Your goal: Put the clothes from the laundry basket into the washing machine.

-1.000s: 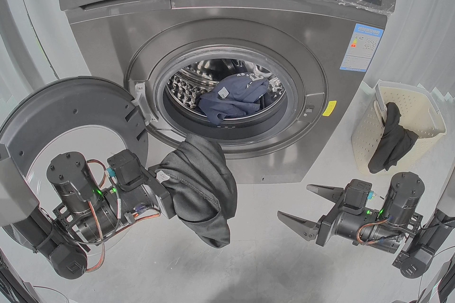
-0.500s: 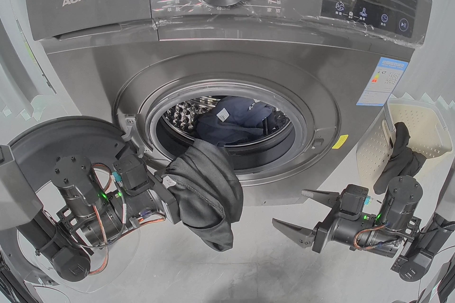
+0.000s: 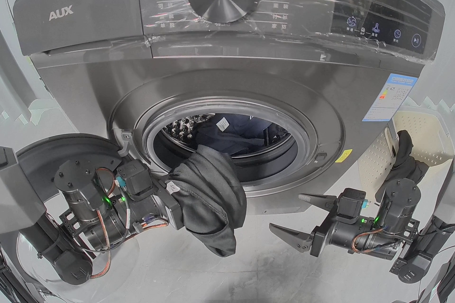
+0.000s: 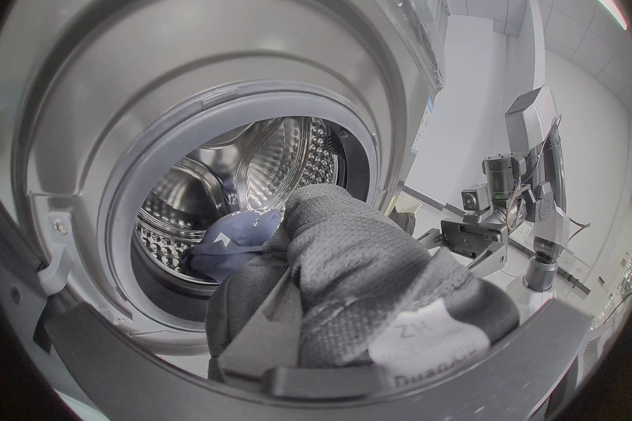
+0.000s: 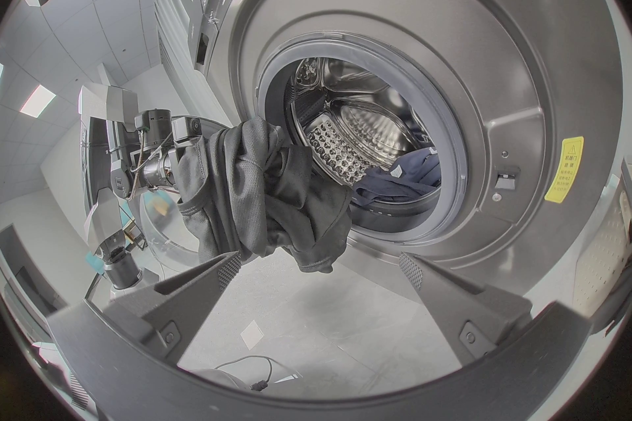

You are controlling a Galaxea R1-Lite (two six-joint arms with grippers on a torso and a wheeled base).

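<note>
The grey garment [image 3: 208,197] hangs as a loose bunch just outside the washing machine [image 3: 95,81]. Its top fold is level with the lower rim [image 3: 270,181] of the round opening, and its long tail droops below that, above the floor [image 3: 265,271]. That tail is the likely trouble. If the bunch goes in at this height, the hanging part may drag on the rim and be left draped out of the opening. Let go short of the drum [image 3: 182,129], the whole piece would probably drop to the floor. The hold seems to be on one end only, so the cloth's own weight could also pull it free.

The cloth is a dark grey mesh knit, soft and limp. It is folded over itself in thick rolls, with a stitched hem along one fold and a white label [image 3: 173,186] beside the left jaws. Those jaws are closed on the bunch, their tips buried in cloth.

Inside the drum lies a navy garment [image 3: 232,133]. The door [image 3: 57,155] stands swung open on the left, near enough that a sideways swing could knock it. The right jaws are spread wide and carry nothing, low before the machine's right side. Beyond them the laundry basket [image 3: 422,126] stands beside the machine, a black garment [image 3: 407,162] slung over its edge.
</note>
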